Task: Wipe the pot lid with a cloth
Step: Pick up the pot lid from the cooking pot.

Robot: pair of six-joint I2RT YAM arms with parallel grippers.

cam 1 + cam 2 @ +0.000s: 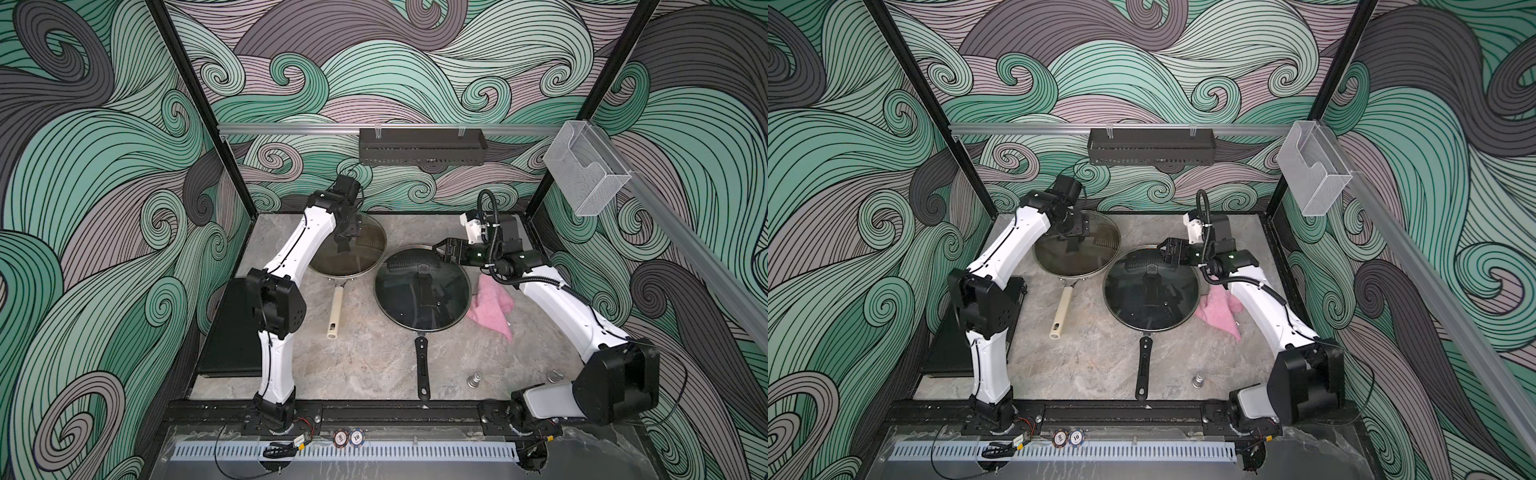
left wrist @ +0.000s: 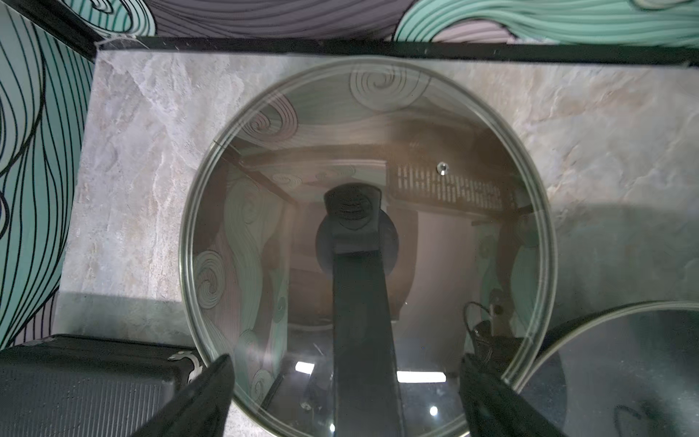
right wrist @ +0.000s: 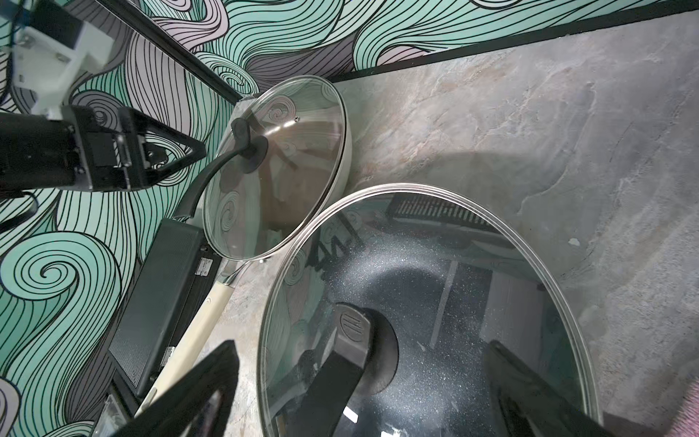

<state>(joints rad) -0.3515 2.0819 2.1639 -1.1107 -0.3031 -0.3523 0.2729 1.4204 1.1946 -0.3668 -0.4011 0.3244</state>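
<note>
Two pans stand side by side, each under a round glass lid. The far left lid covers a cream-handled pan. Its long black handle runs between the fingers of my open left gripper, which hovers just above it, touching nothing. The nearer lid covers a black pan. My right gripper is open above its far right rim. The pink cloth lies crumpled on the table right of the black pan, beneath my right forearm.
A black flat box lies along the table's left edge. The cream pan handle and the black pan handle point toward the front. Small metal weights stand near the front right. A black rack hangs on the back wall.
</note>
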